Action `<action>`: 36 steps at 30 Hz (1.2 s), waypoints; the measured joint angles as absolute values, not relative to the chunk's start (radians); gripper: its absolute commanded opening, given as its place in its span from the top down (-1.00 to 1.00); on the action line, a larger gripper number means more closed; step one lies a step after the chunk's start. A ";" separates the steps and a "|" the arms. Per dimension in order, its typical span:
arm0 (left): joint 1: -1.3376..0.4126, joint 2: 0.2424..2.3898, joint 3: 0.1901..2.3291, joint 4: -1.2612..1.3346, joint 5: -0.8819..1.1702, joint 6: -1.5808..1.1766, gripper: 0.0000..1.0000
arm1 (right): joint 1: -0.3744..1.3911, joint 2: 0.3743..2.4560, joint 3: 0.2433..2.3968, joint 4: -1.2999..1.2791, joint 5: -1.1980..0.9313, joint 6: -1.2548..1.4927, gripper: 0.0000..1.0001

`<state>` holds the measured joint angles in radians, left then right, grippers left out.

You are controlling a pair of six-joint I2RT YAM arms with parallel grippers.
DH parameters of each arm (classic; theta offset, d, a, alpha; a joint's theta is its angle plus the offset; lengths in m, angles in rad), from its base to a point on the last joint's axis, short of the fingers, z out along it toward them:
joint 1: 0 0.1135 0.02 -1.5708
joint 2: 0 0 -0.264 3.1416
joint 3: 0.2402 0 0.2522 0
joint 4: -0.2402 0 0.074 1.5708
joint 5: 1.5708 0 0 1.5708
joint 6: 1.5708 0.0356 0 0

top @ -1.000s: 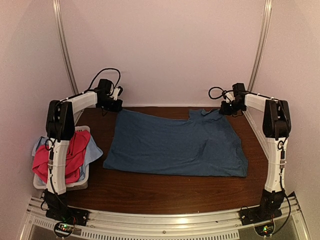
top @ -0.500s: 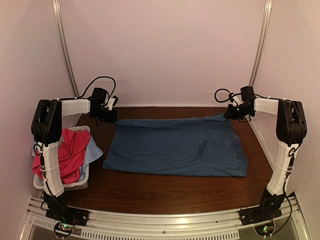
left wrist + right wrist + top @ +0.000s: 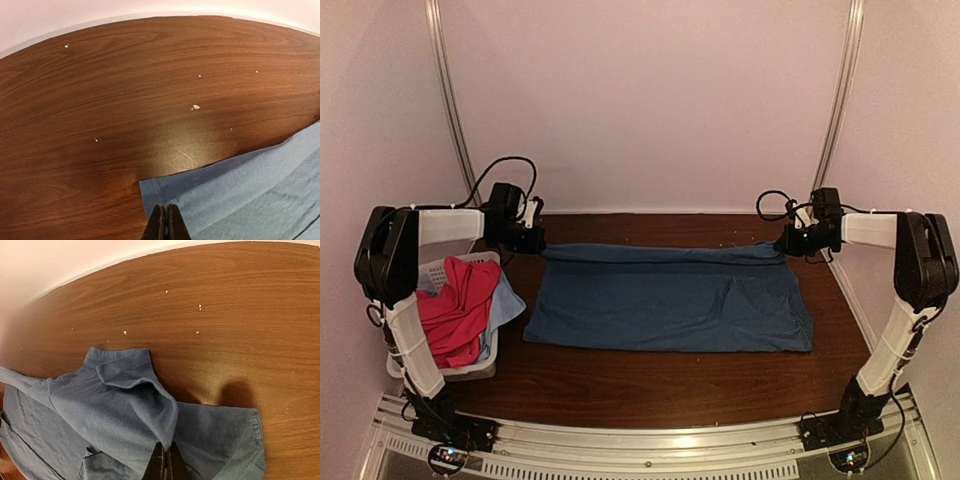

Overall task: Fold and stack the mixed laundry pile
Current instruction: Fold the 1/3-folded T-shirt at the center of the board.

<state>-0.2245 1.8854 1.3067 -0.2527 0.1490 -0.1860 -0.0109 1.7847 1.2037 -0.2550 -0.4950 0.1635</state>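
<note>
The dark blue T-shirt lies spread across the brown table, its far edge lifted and drawn forward as a fold. My left gripper is shut on its far-left corner, its fingertips pinching the cloth. My right gripper is shut on a raised ridge of the shirt's far-right part, pinched between its fingertips. The magenta-pink shirt and the pale light-blue cloth lie heaped in the white basket at the left.
The white slotted basket stands at the table's left edge beside my left arm. Bare brown table lies in front of the shirt, and a strip behind it up to the white back wall.
Both grippers have moved outward and toward the near side with the shirt's far edge, folding it forward. The shirt's outline is now a narrower, straighter band.
</note>
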 measured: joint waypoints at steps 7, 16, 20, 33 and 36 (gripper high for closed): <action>-0.230 1.847 1.230 -0.240 0.129 -0.214 1.00 | -0.003 1.686 1.080 -0.212 -0.502 0.187 1.00; -0.244 1.840 1.178 -0.233 0.082 -0.228 1.00 | 0.016 1.675 0.998 -0.170 -0.500 0.199 1.00; -0.244 1.841 1.175 -0.233 0.060 -0.231 1.00 | 0.030 1.676 0.971 -0.160 -0.500 0.210 1.00; -0.254 1.893 1.174 -0.259 -0.023 -0.227 1.00 | 0.074 1.753 0.938 -0.125 -0.464 0.217 1.00; -0.258 1.900 1.176 -0.262 -0.034 -0.226 1.00 | 0.074 1.757 0.943 -0.132 -0.445 0.217 1.00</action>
